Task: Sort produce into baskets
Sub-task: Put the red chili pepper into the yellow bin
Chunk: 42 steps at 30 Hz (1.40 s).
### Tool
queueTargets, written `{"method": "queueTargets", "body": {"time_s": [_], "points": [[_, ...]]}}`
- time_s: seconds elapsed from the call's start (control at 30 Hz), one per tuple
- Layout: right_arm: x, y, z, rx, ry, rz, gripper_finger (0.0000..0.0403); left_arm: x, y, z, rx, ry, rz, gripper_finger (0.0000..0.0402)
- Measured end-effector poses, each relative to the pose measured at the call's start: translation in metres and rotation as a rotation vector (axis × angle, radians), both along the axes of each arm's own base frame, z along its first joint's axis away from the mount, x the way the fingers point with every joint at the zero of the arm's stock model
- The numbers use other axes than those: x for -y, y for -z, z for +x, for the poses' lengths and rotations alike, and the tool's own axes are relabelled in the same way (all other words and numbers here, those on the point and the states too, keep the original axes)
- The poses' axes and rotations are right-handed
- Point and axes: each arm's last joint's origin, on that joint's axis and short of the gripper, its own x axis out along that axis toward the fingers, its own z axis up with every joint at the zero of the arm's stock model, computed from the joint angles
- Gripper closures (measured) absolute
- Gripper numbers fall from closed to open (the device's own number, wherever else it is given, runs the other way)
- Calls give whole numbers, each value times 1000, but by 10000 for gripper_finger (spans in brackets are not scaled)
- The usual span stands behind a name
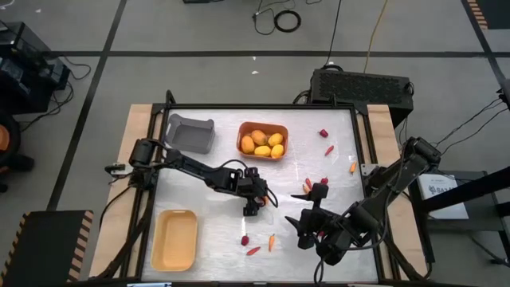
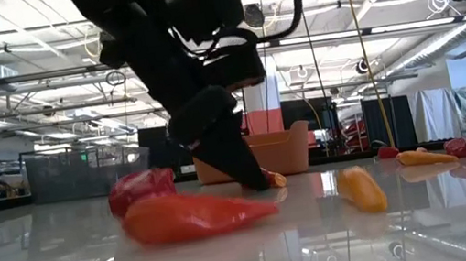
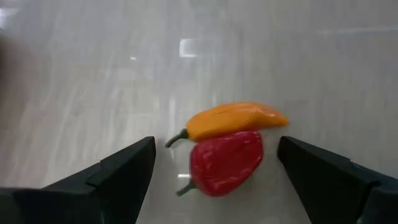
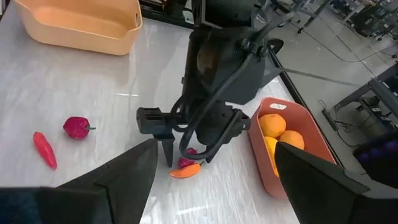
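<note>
The left gripper [image 1: 253,209], low in the centre of the high view, stands fully spread over the table [image 1: 215,227] and holds nothing. Between its fingers [image 3: 118,177] in the left wrist view lie an orange pepper [image 3: 233,119] and a red pepper [image 3: 225,163], touching side by side, both bare on the tabletop.

These look like small moulded plastic toys: probably light, stiff and smooth, so they could skid on the glossy table or squirt out of a tip pinch. The orange one is tapered; a hold across its thick middle, well clear of the thin stem, seems safest. Because the two touch, closing on both is likely, and the red one may get nudged.

The right gripper [image 1: 307,231] hovers lower right in the high view, jaws wide and empty. The orange basket [image 1: 262,127] already holds yellow-orange fruits [image 1: 263,143]; the pale yellow basket [image 1: 174,239] sits at lower left and the grey basket [image 1: 190,132] at upper left, and I cannot say for certain which bin peppers belong in.
</note>
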Motion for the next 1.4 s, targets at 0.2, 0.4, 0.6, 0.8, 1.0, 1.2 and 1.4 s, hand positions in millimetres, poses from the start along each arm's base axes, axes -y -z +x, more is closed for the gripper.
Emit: {"method": "queueTargets", "body": {"time_s": [0.2,0.4,0.6,0.8,1.0,1.2,1.4], "points": [[-1,0,1,-5,-11,24,90,4,2,0,-2,0,-2,63],[-1,0,1,-2,-14,25,90,7,2,-1,-7,-2,-7,117],[-1,0,1,-3,-15,23,90,7,2,-1,-10,-13,-20,164],[-1,0,1,-3,-15,23,90,7,0,-2,-22,-10,-22,192],[-1,0,1,-5,-15,21,90,7,-13,-7,-73,-9,-12,216],[-1,0,1,-3,-15,24,90,8,-42,-13,-29,-22,-31,239],[-2,-1,2,5,-17,34,90,14,-54,-17,2,-12,-37,247]]}}
